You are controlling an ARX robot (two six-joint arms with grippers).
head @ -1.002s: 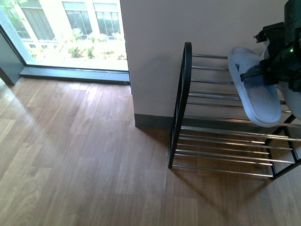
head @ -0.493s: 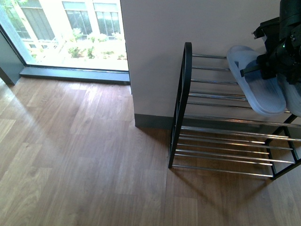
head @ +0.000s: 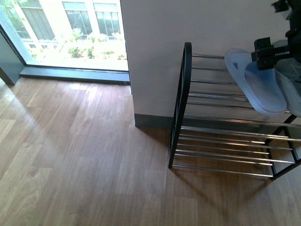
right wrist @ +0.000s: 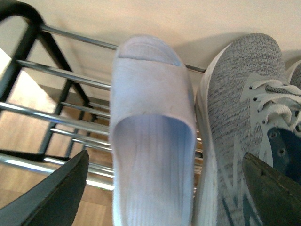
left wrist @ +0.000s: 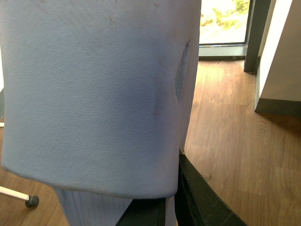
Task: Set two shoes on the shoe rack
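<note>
the right gripper (right wrist: 162,188) hangs over the top tier of the shoe rack (right wrist: 28,80) with its two dark fingers (right wrist: 51,193) spread wide apart, nothing pinched between them. in the gap between those jaws lies a pale blue slide slipper (right wrist: 150,141), toe toward the wall, resting across the chrome bars. just beside it, toward the far jaw, sits a grey knit sneaker (right wrist: 240,103) with grey laces and a navy lining, its white sole nearly touching the slipper. a sliver of a second sneaker shows at the edge beyond it.

from the front, the slipper (head: 256,82) lies on the upper bars of the rack (head: 186,94), with the black gripper (head: 265,52) just above it.

the left gripper's fingers (left wrist: 197,197) hold a second pale slipper (left wrist: 94,94) that fills the left wrist view, above the wooden floor (left wrist: 235,132).
</note>
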